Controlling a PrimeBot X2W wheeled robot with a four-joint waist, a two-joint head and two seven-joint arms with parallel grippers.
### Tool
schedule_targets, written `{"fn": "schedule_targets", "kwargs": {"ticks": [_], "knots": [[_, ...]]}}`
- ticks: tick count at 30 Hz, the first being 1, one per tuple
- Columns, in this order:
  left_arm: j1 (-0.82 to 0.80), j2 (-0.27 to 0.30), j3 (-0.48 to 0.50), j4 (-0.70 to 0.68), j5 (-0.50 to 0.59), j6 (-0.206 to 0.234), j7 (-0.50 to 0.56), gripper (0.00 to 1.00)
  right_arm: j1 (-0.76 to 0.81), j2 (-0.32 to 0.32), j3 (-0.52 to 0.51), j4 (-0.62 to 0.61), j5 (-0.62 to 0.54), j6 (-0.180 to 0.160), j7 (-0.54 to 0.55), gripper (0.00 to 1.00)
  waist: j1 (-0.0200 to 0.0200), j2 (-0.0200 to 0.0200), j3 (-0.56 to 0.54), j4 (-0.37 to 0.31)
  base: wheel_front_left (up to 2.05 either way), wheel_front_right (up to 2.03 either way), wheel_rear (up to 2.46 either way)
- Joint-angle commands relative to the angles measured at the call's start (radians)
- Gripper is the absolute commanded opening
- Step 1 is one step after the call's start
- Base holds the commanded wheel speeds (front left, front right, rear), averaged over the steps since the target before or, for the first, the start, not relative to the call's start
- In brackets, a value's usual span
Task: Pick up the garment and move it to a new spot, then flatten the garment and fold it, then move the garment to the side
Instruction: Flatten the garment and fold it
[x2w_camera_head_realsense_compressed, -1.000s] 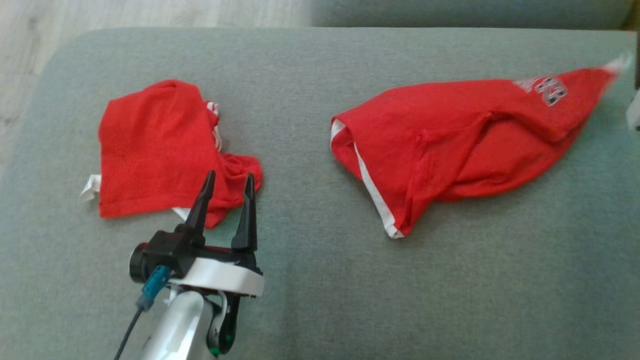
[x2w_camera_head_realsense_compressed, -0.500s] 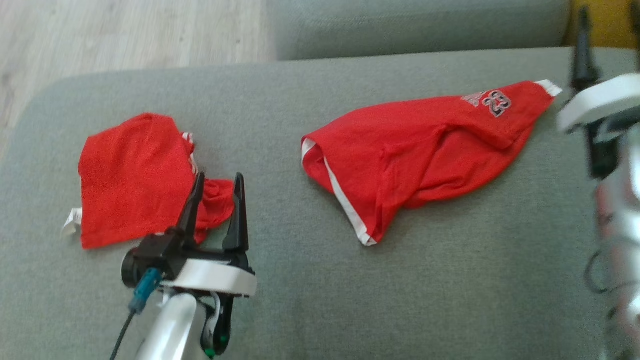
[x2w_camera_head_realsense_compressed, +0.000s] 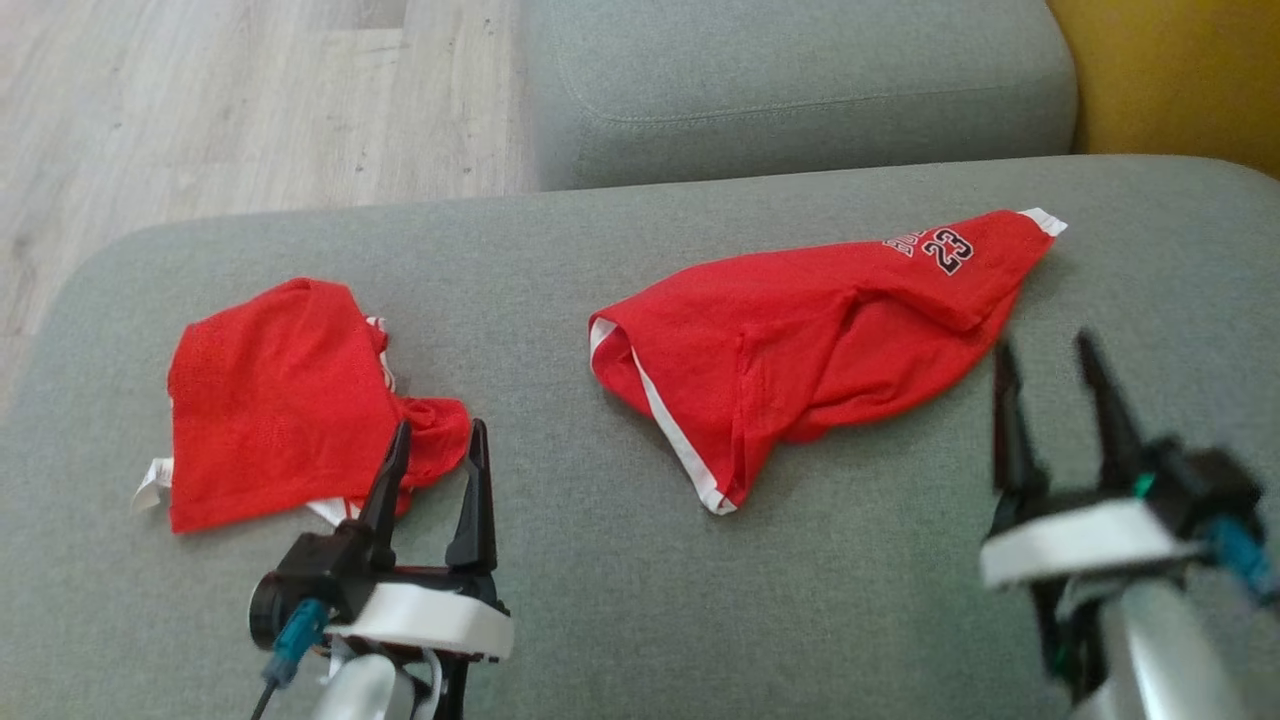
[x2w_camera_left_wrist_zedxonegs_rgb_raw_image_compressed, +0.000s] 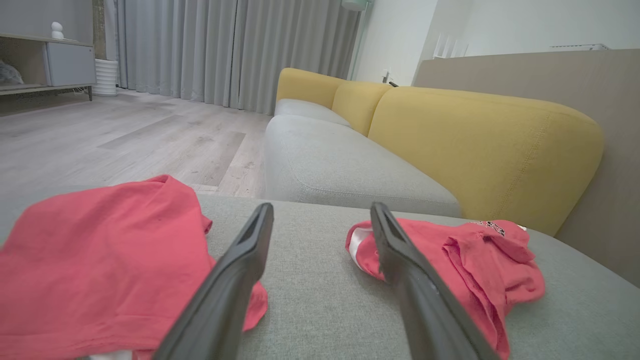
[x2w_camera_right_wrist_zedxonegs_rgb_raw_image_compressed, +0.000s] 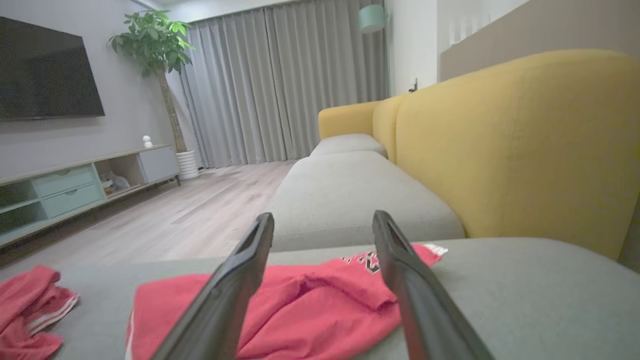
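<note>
Two red garments lie on the grey sofa seat. The one with white trim and a "23" print is crumpled at centre right, stretched toward the far right. My right gripper hovers open just on its near right side, with nothing between the fingers; in the right wrist view the gripper points over this garment. The other red garment is a loose pile at the left. My left gripper stands open at its near right corner. The left wrist view has the left gripper between both garments.
A second grey seat cushion lies beyond the one in use. A yellow backrest rises at the far right. Wood floor drops away past the seat's far left edge. Bare seat fabric stretches along the near side.
The head camera has tilted up and shifted. My right gripper has come from beyond the numbered garment's far right end to its near right side. The left gripper stays by the left pile.
</note>
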Motion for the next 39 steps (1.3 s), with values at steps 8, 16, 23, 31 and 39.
{"fn": "schedule_targets", "kwargs": {"ticks": [8,16,23,31,39], "knots": [[-0.033,0.002,0.036,-0.026,0.016,-0.004,-0.010,1.00,0.045,0.007,0.188,-0.047,-0.038,-0.001,0.002,1.00,0.0002,-0.0001,0.015,0.015,0.00,0.00,0.00],[-0.055,0.002,0.014,-0.021,0.011,-0.005,-0.010,1.00,0.013,0.007,0.328,0.089,0.095,-0.001,0.128,1.00,0.0002,-0.0001,0.055,0.057,0.00,0.00,0.00],[-0.069,0.002,0.009,-0.007,0.015,-0.006,-0.010,1.00,-0.047,0.007,0.395,0.219,0.287,-0.001,0.179,1.00,0.0002,-0.0001,0.081,0.092,0.00,0.00,0.00],[-0.083,0.002,-0.002,-0.007,0.011,-0.005,-0.010,1.00,-0.126,0.007,0.471,0.348,0.392,-0.001,0.193,1.00,0.0002,-0.0001,0.099,0.117,0.00,0.00,0.00],[-0.098,0.002,-0.015,-0.020,0.000,0.003,-0.010,1.00,-0.213,0.007,0.540,0.462,0.481,-0.001,0.183,1.00,0.0002,-0.0001,0.138,0.128,0.00,0.00,0.00]]}}
